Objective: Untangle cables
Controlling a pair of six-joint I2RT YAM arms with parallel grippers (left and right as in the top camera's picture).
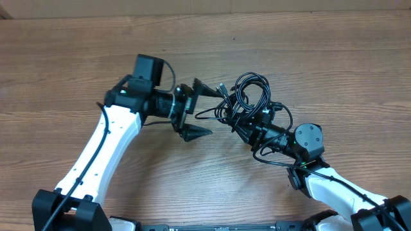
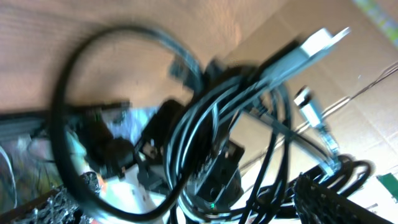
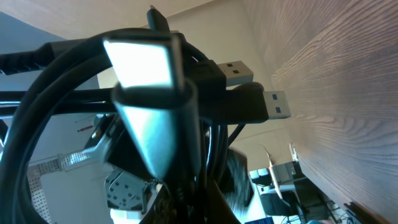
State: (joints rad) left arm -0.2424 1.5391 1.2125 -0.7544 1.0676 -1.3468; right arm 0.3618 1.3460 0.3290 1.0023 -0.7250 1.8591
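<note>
My right gripper is clamped on the cables, steadying the bundle so my left gripper, jaws spread wide and empty, can reach a loop.

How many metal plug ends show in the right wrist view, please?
3: a big near plug upper left; an upper plug and lower plug centre-right. The cables may hide others.

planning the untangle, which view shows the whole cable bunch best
Overhead: it shows the whole bunch of cables, its loops and outline. Left wrist shows blurred loops and plugs up close; right wrist mostly plugs filling the frame.
</note>
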